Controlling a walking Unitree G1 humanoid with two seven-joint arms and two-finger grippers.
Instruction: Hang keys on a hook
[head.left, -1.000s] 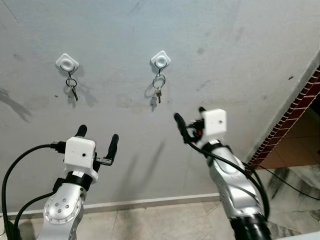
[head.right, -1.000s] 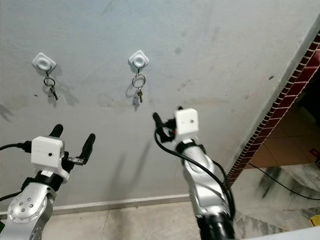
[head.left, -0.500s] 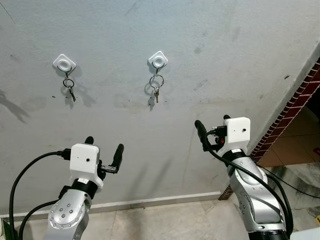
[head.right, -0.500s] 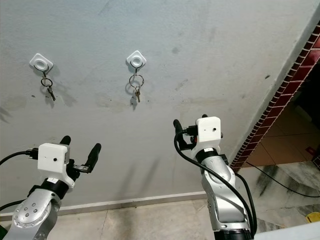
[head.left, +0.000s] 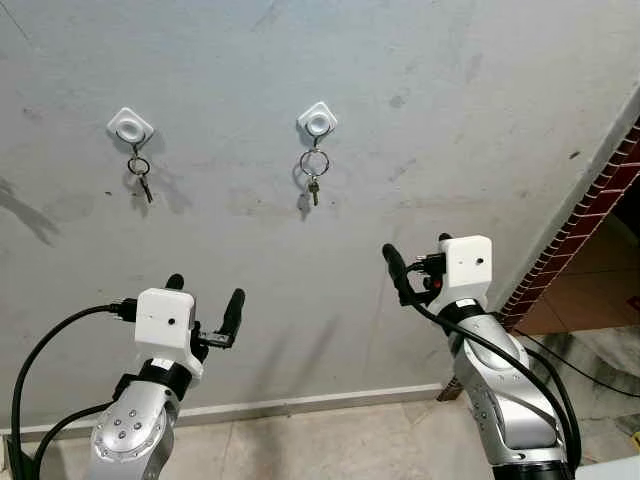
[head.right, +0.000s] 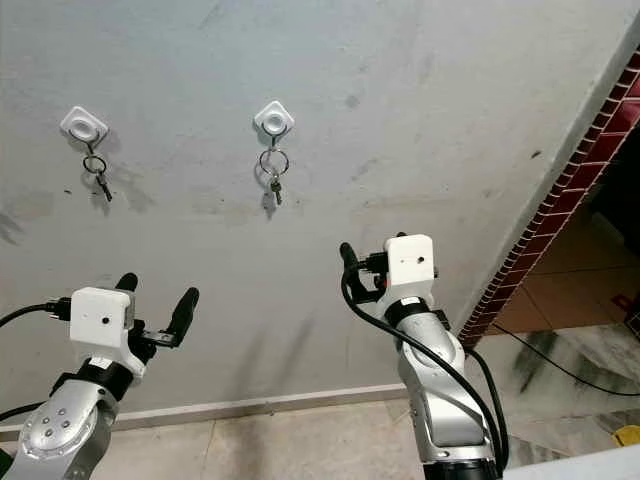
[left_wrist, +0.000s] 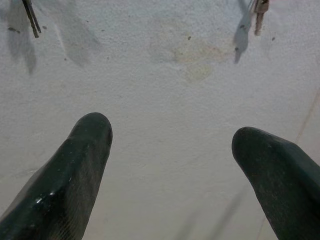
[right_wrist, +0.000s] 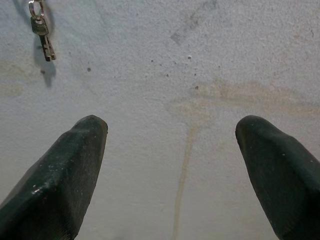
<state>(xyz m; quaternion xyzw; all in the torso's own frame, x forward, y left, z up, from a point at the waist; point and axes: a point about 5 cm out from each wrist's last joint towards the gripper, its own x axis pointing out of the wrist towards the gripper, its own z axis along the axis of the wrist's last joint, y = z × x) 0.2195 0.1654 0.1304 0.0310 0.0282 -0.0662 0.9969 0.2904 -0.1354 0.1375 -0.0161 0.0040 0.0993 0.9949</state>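
Observation:
Two white hooks are fixed to the grey wall. The left hook (head.left: 130, 125) carries a ring with keys (head.left: 142, 172). The middle hook (head.left: 317, 120) also carries a ring with keys (head.left: 313, 175). My left gripper (head.left: 205, 292) is raised below the left hook, open and empty, well under the keys. My right gripper (head.left: 416, 248) is held up to the lower right of the middle hook, open with nothing in it. The right wrist view has the middle keys (right_wrist: 42, 32) hanging ahead of its spread fingers (right_wrist: 60, 170). Both key sets (left_wrist: 31, 17) (left_wrist: 260, 12) hang beyond the left gripper's fingers.
A red brick-patterned edge (head.left: 590, 215) bounds the wall on the right, with tiled floor beyond it. A white skirting (head.left: 300, 402) runs along the wall's foot. A black cable (head.left: 590, 365) lies on the floor at the right.
My right arm has drawn back down and to the right, away from the middle keys, then settled. The left gripper has dropped a little. Both sets of keys stay on their hooks.

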